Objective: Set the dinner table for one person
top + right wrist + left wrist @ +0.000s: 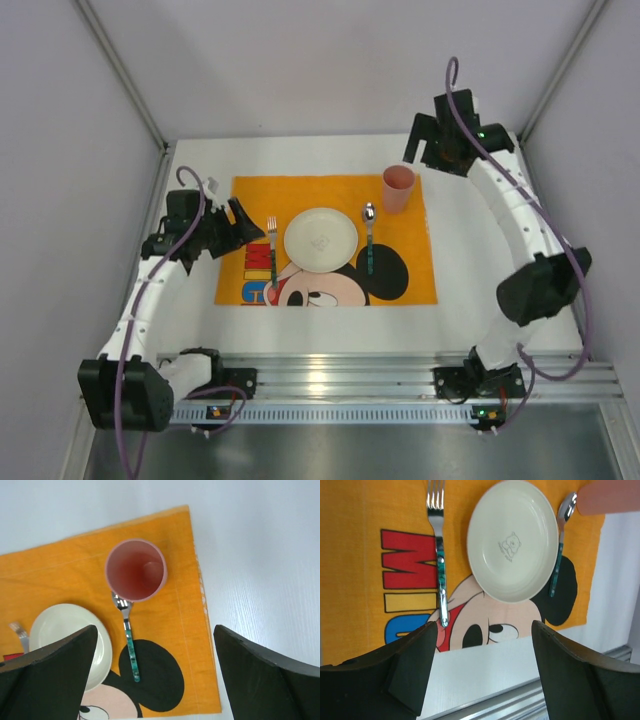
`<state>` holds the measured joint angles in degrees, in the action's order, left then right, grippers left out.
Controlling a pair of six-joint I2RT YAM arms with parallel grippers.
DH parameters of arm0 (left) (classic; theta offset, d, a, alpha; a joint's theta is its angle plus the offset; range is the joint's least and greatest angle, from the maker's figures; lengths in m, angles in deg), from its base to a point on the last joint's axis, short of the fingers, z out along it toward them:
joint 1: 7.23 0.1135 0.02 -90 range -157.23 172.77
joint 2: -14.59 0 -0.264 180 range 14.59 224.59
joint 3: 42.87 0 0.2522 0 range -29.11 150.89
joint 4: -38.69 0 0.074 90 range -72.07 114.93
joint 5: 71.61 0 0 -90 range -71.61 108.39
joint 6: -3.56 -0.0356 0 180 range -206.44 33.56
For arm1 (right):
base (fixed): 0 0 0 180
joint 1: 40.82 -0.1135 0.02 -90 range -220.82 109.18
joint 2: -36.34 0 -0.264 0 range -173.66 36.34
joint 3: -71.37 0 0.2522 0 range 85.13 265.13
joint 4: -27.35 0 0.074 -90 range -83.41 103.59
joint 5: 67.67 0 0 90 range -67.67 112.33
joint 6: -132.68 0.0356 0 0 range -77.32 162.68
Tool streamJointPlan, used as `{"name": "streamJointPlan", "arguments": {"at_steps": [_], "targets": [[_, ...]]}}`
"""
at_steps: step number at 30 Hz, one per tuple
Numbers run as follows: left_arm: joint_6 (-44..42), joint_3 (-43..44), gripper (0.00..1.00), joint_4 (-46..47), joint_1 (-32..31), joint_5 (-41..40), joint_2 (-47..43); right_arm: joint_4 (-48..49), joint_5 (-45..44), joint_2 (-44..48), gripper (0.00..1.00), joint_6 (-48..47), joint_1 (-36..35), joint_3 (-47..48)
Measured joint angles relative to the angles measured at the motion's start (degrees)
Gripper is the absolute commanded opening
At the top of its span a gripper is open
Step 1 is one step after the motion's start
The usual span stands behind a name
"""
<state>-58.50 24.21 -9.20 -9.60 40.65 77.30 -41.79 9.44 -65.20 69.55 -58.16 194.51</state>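
White walls enclosed the table, where an orange placemat carried the plate, with a fork left of the plate, a spoon right of it and a pink cup to its far right; the left gripper hung left of the plate and the right gripper past the cup, both spread and empty. From the left wrist, wide-apart fingers hung over bare table, nearer than the plate. From the right wrist, wide fingers framed the cup and spoon, right of the plate.
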Motion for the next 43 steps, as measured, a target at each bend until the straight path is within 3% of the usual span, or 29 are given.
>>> {"name": "streamJointPlan", "arguments": {"at_steps": [3, 8, 13, 17, 18, 22, 25, 28, 31, 33, 34, 35, 38, 43], "targets": [[-0.4, 4.0, 0.81, -0.5, 0.0, -3.9, 2.8, 5.9, -0.1, 14.7, 1.0, -1.4, -2.0, -12.2], [-2.8, 4.7, 0.78, 2.5, -0.1, -12.4, 4.4, 18.2, 2.6, 44.2, 1.0, -2.8, -8.2, -41.8], [-9.7, -8.2, 0.79, 16.2, 0.0, -25.6, 0.2, 26.5, 7.9, 63.8, 1.0, -2.9, -8.5, -64.1], [-17.9, -23.4, 0.92, 35.8, 0.0, -31.1, -2.6, 26.6, 11.3, 73.4, 1.0, -5.5, -8.5, -71.5], [-19.3, -27.7, 0.96, 41.8, 0.0, -31.9, -2.4, 26.4, 11.5, 74.3, 1.0, -6.3, -8.5, -71.5], [-21.8, -36.2, 0.91, 59.2, 1.3, -31.8, 8.1, 25.7, 12.2, 76.4, 1.0, -9.7, -8.5, -69.4], [-22.4, -33.0, 0.89, 67.0, 1.6, -29.9, 20.5, 24.6, 12.0, 75.3, 1.0, -10.2, -8.5, -66.8], [-23.3, -27.8, 0.93, 71.5, 1.7, -27.4, 26.8, 23.4, 11.9, 72.4, 1.0, -9.8, -8.5, -64.1], [-23.7, -27.3, 0.98, 75.7, 1.7, -25.5, 27.6, 23.4, 11.0, 67.7, 1.0, -8.0, -8.5, -61.9], [-23.9, -28.8, 0.98, 79.4, 1.7, -24.7, 27.6, 23.1, 9.1, 64.3, 1.0, -6.0, -8.5, -60.5], [-23.9, -29.8, 0.94, 80.8, 1.7, -24.6, 27.6, 22.8, 8.0, 62.2, 1.0, -5.1, -8.5, -59.6], [-23.9, -31.4, 0.98, 83.3, 1.7, -24.5, 27.6, 22.5, 7.2, 60.6, 1.0, -4.5, -8.5, -58.8], [-24.3, -34.9, 0.98, 87.3, 1.7, -24.5, 27.6, 22.4, 5.3, 56.1, 1.0, -3.6, -8.5, -56.4], [-24.5, -35.1, 0.99, 90.0, 1.7, -24.5, 27.6, 23.6, 5.8, 55.6, 1.0, -3.5, -8.5, -56.4]]}}
